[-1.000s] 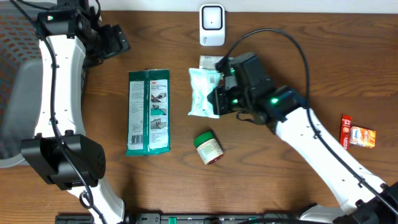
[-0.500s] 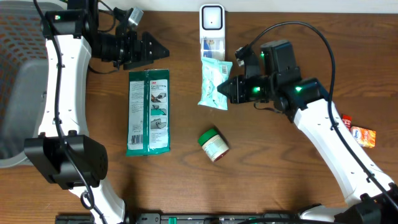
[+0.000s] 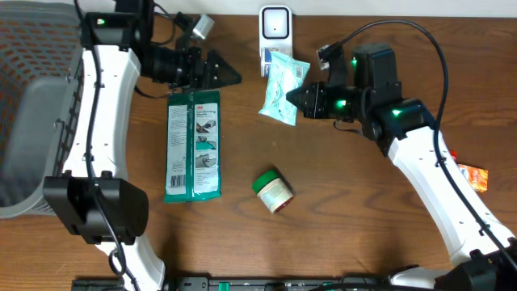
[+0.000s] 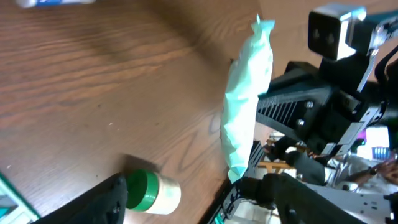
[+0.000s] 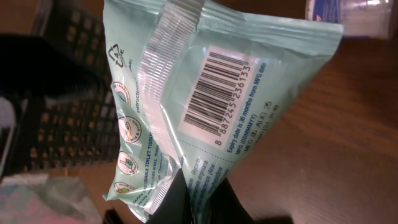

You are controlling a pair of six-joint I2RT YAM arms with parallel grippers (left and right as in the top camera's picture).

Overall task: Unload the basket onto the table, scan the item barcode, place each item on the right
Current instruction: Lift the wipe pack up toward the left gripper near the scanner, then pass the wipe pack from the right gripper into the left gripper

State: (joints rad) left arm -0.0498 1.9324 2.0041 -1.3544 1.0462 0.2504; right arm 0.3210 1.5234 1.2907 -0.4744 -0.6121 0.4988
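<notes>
Two risks, both judgement calls.

1. Barcode aim. Right pincer point(image 3: 297, 103) is clamped on one end of the wipes point(image 3: 283, 89) and holds them in the air just in front of the scanner point(image 3: 275, 32) at the counter's far edge, mid-width. In the right wrist view the barcode point(image 5: 221, 93) faces back toward that arm. In the left wrist view the wipes point(image 4: 245, 112) show edge-on. The code probably doesn't face the scanner window yet, so it needs a wrist roll. If that roll is missed, expect no read.

2. Grip. The wipes are a soft pouch pinched only at one end, with the rest hanging free. A fast roll could make it flop or slide out, and film glare or a crease over the bars could also spoil the read.

Minor: left pincer point(image 3: 222, 73) has its jaws apart with nothing in them. It sits over the green pack's point(image 3: 193, 145) far end, pointing at the wipes. It's near enough that a swing of either arm could clip it.

Versus a second ago:
- The wipes were down near the counter's middle, right of the green pack. Now they're raised and up by the scanner.
- The left arm was tucked at the far-left corner. Now it reaches in toward the wipes.
- The jar point(image 3: 272, 191) and green pack are about where they were.
</notes>
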